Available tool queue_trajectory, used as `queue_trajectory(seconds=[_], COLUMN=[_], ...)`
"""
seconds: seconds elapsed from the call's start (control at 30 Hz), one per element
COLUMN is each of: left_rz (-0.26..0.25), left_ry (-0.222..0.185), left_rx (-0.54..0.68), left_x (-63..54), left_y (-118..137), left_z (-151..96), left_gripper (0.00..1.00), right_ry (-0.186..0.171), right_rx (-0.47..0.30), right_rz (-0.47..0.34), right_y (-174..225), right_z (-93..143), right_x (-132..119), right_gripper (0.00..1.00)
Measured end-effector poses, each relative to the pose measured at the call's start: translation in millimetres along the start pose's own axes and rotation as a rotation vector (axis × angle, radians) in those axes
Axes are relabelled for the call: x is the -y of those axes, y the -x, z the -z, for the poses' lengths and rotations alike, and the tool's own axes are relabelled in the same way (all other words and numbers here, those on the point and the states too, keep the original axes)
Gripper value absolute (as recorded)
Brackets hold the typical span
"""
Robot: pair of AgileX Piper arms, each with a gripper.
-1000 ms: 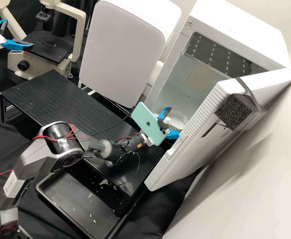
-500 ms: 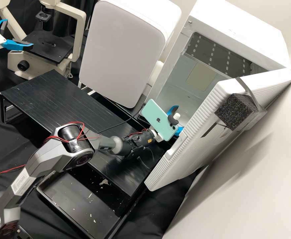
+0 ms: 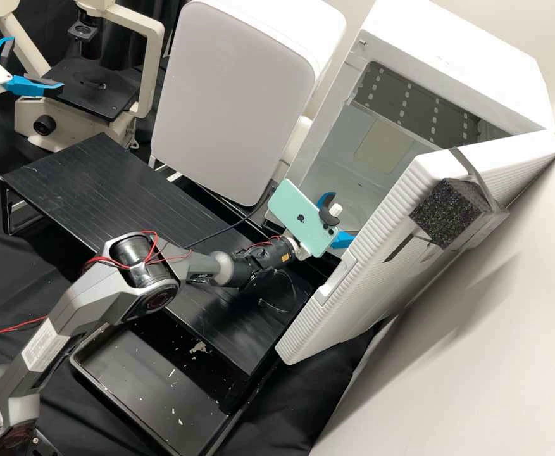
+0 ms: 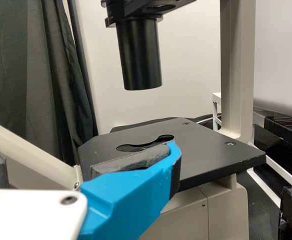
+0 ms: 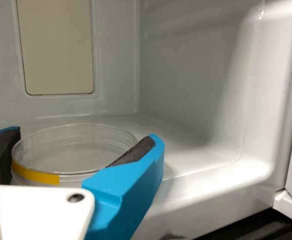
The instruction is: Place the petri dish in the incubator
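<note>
A clear petri dish (image 5: 81, 165) with a yellow strip is held by its rim in the right tool (image 3: 343, 216), whose blue fingers are parted by the dish's width. Both are seen inside the open incubator (image 3: 454, 47), at two o'clock in the high view; whether the dish is touching its floor cannot be told. At ten o'clock, the left tool (image 3: 35, 64) is spread wide with nothing gripped, near the microscope stage (image 3: 93, 92). A black tray (image 3: 150, 386) is placed at seven o'clock.
</note>
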Motion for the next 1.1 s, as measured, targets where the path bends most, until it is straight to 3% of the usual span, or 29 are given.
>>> queue_trajectory(seconds=[0.23,0.9,1.1], left_rz=[0.000,0.000,0.000], left_ry=[0.000,0.000,0.000], left_rx=[0.000,0.000,0.000], left_x=[0.0,0.0,0.0], left_y=[0,0,0], left_z=[0,0,0], left_gripper=[1.00,1.00,1.00], right_ry=[0.037,0.064,0.037], right_rx=[-0.004,0.009,0.009], right_rz=[0.004,0.024,0.034], right_y=[0,13,37], right_z=[2,1,-1], right_x=[2,1,-15], right_gripper=[1.00,1.00,1.00])
